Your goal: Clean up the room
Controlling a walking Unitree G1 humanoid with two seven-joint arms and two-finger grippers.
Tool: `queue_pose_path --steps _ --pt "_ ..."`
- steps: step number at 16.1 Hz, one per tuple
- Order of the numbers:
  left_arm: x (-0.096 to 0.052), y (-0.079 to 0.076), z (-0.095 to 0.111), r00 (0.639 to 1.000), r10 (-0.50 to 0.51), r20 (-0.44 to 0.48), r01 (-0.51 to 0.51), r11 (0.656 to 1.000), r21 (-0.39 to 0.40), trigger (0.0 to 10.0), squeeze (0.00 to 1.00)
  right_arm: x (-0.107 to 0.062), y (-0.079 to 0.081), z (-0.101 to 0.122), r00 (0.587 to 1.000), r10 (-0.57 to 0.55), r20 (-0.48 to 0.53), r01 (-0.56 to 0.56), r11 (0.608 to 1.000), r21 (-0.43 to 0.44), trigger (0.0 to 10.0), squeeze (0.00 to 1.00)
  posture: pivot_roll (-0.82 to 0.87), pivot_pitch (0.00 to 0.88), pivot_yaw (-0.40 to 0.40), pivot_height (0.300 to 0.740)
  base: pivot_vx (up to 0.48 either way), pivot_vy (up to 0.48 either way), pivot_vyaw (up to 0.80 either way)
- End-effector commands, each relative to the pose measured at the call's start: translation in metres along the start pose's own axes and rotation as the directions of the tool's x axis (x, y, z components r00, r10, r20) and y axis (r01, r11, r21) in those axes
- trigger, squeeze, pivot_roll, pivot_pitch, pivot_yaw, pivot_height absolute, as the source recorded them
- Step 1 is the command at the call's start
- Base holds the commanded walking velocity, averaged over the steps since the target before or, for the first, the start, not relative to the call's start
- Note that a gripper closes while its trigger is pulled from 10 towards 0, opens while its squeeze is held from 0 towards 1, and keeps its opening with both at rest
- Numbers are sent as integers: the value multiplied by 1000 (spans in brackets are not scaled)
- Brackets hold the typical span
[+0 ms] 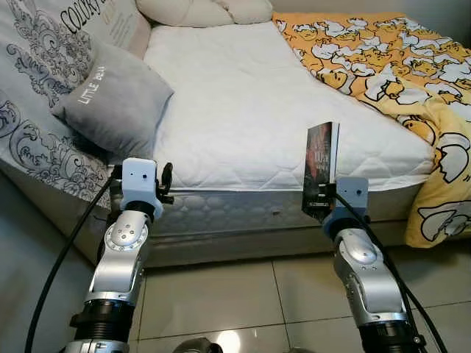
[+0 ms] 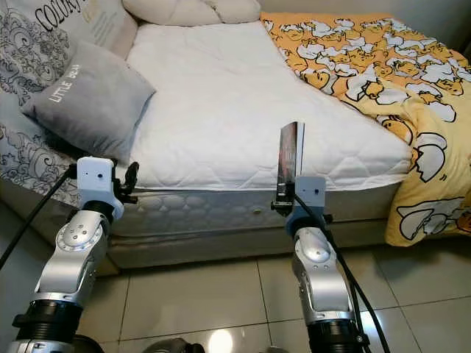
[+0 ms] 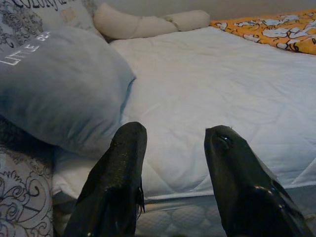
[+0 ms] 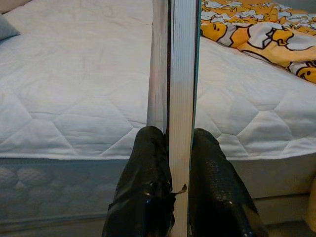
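Observation:
A dark-covered book (image 1: 321, 170) stands upright on its edge, clamped by my right gripper (image 4: 178, 136) in front of the near edge of the bed. Its white page edge (image 4: 182, 64) runs straight up between the two black fingers (image 4: 145, 168). The book hovers just before the white mattress (image 1: 250, 103). My left gripper (image 3: 175, 136) is held level at the bed's near left corner, open, with nothing between its fingers (image 3: 123, 163). It faces a grey pillow (image 1: 114, 103) lettered "LITTLE BEAR".
An orange duvet with a duck print (image 1: 390, 66) covers the bed's right side and hangs over the corner. A patterned grey cushion (image 1: 37, 88) and cream pillows (image 1: 202, 11) lie at the left and head. Beige tiled floor (image 1: 243, 301) lies below.

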State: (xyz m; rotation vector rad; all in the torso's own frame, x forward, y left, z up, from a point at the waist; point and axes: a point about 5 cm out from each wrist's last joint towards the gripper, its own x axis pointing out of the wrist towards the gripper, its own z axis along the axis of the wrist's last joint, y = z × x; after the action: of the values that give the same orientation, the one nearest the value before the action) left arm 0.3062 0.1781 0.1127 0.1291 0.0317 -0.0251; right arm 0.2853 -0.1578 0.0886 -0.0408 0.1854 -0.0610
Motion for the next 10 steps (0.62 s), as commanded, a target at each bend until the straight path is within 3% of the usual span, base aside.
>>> queue_pose_path --steps 1,2,10 --pt "2 2 2 1000 2 6 -2 1000 5 10000 0 2 -1 14 998 3 56 -3 1000 3 10000 0 -17 0 16 740 296 0 800" --pt "2 2 1 1000 3 4 -3 1000 4 10000 0 2 -1 14 999 5 54 -5 1000 -6 10000 0 -17 0 16 740 296 0 800" --pt "3 1 0 1000 -4 0 4 1000 -1 10000 0 4 1 17 998 20 58 -19 1000 -23 10000 0 -16 0 17 740 306 0 0"
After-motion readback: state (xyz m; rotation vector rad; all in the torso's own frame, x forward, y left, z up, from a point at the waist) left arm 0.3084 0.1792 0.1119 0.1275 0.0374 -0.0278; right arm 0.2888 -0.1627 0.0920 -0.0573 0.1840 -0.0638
